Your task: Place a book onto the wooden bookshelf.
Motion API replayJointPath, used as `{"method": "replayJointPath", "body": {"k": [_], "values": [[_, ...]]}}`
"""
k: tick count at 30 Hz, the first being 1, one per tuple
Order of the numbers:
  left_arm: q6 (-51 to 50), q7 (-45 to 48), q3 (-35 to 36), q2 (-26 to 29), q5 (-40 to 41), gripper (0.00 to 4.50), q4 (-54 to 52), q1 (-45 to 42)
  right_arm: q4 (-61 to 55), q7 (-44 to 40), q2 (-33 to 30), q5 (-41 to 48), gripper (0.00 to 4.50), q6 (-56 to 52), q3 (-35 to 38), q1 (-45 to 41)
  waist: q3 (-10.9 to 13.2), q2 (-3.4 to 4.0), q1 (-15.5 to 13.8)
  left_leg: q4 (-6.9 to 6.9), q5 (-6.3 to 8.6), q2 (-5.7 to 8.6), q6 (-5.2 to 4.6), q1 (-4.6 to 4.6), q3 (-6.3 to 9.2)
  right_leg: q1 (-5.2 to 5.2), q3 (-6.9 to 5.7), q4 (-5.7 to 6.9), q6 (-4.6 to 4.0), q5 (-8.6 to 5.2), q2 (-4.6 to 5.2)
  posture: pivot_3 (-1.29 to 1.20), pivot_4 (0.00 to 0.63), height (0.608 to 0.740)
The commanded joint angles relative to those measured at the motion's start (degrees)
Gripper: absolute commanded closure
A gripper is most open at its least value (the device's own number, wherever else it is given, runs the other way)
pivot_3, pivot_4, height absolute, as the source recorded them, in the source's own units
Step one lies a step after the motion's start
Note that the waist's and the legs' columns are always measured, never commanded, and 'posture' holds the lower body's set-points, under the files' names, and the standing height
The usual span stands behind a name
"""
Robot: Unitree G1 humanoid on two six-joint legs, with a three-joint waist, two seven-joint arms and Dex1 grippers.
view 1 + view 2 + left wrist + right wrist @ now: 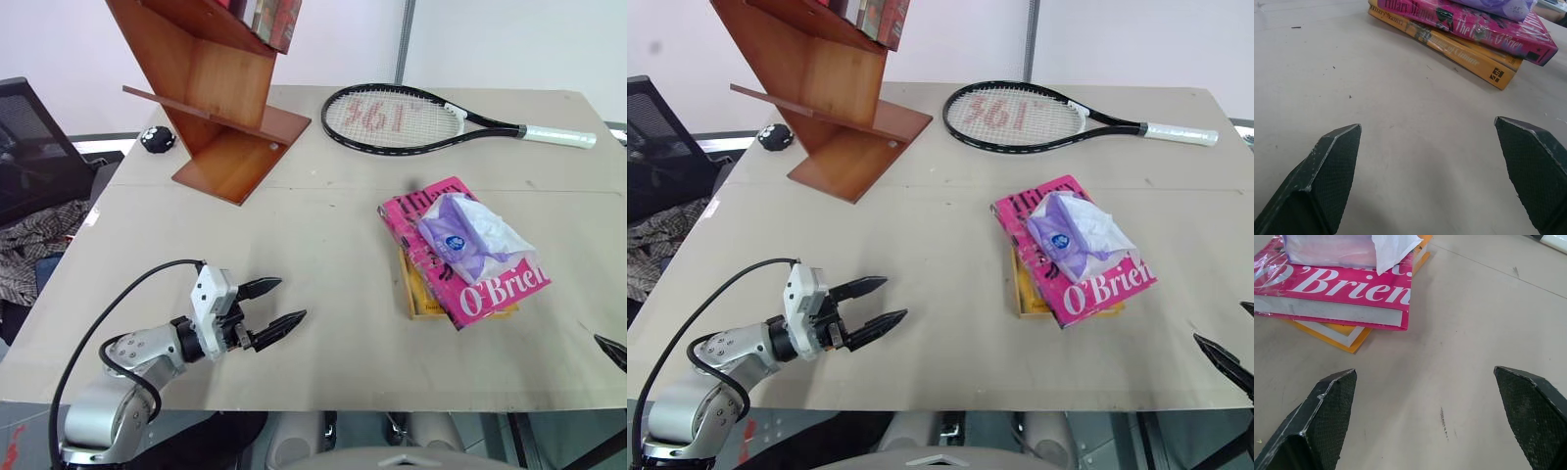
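The pink book (487,281) lies flat at the right of the table, on top of a yellow-orange book (415,293). A purple and white tissue pack (465,238) rests on the pink cover. The wooden bookshelf (221,90) stands at the far left of the table, its flat base on the tabletop. My left gripper (291,299) hovers open and empty over the near left of the table, pointing toward the books. My right gripper (1219,321) is open and empty at the near right edge, just short of the book (1342,286).
A tennis racket (397,117) lies across the far side of the table. A small black object (157,139) sits beside the shelf's base. Several books (270,20) stand on the shelf's upper board. A dark chair (29,137) stands off the table's left edge.
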State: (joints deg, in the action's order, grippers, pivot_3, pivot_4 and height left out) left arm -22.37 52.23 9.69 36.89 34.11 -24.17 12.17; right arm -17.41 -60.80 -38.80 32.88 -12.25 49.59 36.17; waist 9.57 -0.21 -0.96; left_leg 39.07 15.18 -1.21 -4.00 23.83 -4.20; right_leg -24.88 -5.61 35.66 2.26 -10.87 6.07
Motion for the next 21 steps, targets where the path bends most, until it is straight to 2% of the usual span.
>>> {"method": "replayJointPath", "body": {"k": [1,3,5,8,12,14,18,21], "values": [[-0.04,1.89,2.0,0.77,3.63,0.0,-1.65,-2.39,-4.58,3.72,-2.86,4.5,0.06,-5.57,2.27,-1.36,0.01,0.0,-0.01,0.0,0.0,0.0,0.0,0.01,0.0,0.0,0.0,0.0,0.0,0.0,0.0,0.0,0.15,0.717],[1.31,5.81,2.21,1.82,5.12,0.0,-0.99,-5.5,-12.29,9.99,-7.47,18.13,0.06,-18.5,1.7,-4.29,0.08,0.12,0.14,0.0,0.01,0.0,0.01,0.03,-0.03,0.0,0.02,0.0,0.0,0.0,0.0,0.0,0.15,0.717],[2.04,9.6,2.62,3.3,6.37,0.0,-1.51,-6.6,-14.87,15.44,-10.34,20.06,0.06,-23.02,-0.62,-9.33,0.1,0.05,0.32,0.02,0.01,0.0,0.01,-0.05,-0.1,0.0,0.1,0.04,-0.11,0.08,-0.01,0.0,0.15,0.717],[1.16,12.26,3.59,5.15,8.58,0.0,-1.62,-7.35,-18.19,17.53,-12.82,24.6,0.06,-27.42,-1.81,-12.53,0.08,-0.02,0.04,0.02,0.0,-0.03,0.02,-0.14,0.07,0.0,-0.16,0.04,-0.21,0.14,-0.02,0.0,0.15,0.717],[1.1,16.08,4.65,8.19,9.74,0.0,-1.8,-8.64,-20.22,25.04,-17.77,25.44,0.06,-32.15,-9.9,-22.73,0.13,-0.02,-0.34,0.02,0.0,0.02,0.02,0.04,0.07,-0.1,-0.39,0.02,-0.19,0.12,-0.17,0.0,0.15,0.717],[0.6,16.15,4.51,8.52,10.31,0.0,-2.01,-9.29,-19.01,26.52,-19.47,23.89,0.06,-34.99,-17.16,-27.31,0.13,-0.04,-0.22,0.03,-0.06,0.03,-0.1,0.03,-0.01,-0.1,-0.4,-0.03,-0.18,0.12,-0.16,0.0,0.15,0.717],[-1.28,15.24,3.54,8.76,11.8,0.0,-4.74,-10.26,-11.41,33.09,-17.78,20.26,0.06,-40.69,-30.76,-41.58,0.21,-0.22,0.13,0.07,-0.12,0.03,-0.23,0.05,-0.02,-0.07,-0.43,-0.11,-0.18,0.12,-0.15,0.0,0.15,0.717],[-2.72,15.01,3.62,9.08,13.58,0.0,-6.42,-11.35,-6.31,33.69,-17.15,15.6,0.06,-42.66,-37.17,-46.9,0.22,-0.22,0.01,0.09,-0.13,0.07,-0.24,0.08,-0.05,-0.09,-0.41,-0.11,-0.18,0.13,-0.17,0.0,0.15,0.717]]}}
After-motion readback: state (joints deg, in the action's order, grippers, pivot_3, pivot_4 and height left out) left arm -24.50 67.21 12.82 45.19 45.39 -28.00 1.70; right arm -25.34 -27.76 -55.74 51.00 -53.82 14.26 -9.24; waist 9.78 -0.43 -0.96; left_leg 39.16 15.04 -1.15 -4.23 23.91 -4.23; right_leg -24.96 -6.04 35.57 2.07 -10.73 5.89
